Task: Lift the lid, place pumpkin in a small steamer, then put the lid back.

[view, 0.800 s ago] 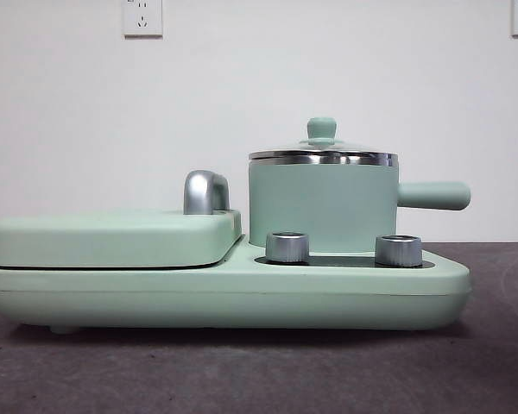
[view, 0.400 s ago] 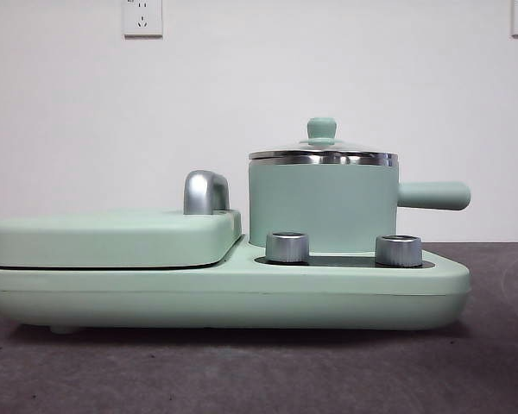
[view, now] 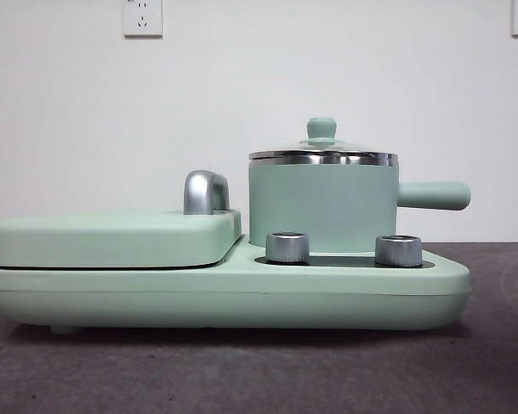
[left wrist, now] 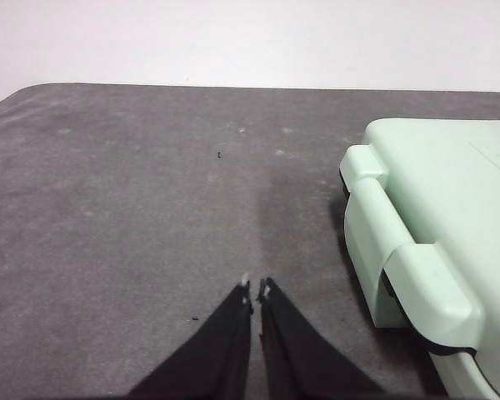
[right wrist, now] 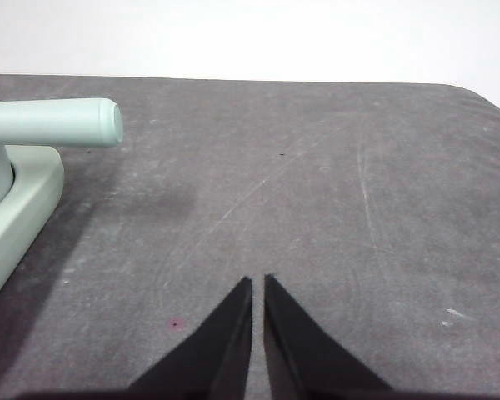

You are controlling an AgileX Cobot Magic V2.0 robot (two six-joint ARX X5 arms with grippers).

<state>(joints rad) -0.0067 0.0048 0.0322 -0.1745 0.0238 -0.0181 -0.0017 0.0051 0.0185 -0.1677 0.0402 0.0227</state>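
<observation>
Nothing moving since a second ago. Lid (view: 322, 148) sitting on small steamer (view: 321, 207), handle pointing right. Left gripper (left wrist: 256, 289) and right gripper (right wrist: 258, 280) hovering over bare table (right wrist: 317, 192), jaws pressed together, holding nothing. Pumpkin not showing.

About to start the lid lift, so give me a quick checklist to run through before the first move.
1. Lid seated on steamer: ok, knob upright and free.
2. Steamer on the base, handle unobstructed: ok.
3. Left gripper empty, above bare table: ok, jaws shut, must open to grasp.
4. Right gripper empty, near the handle side: ok, jaws shut.
5. Pumpkin located: not ok, no view shows it.
6. Space above lid clear of arms: ok in front view.
</observation>
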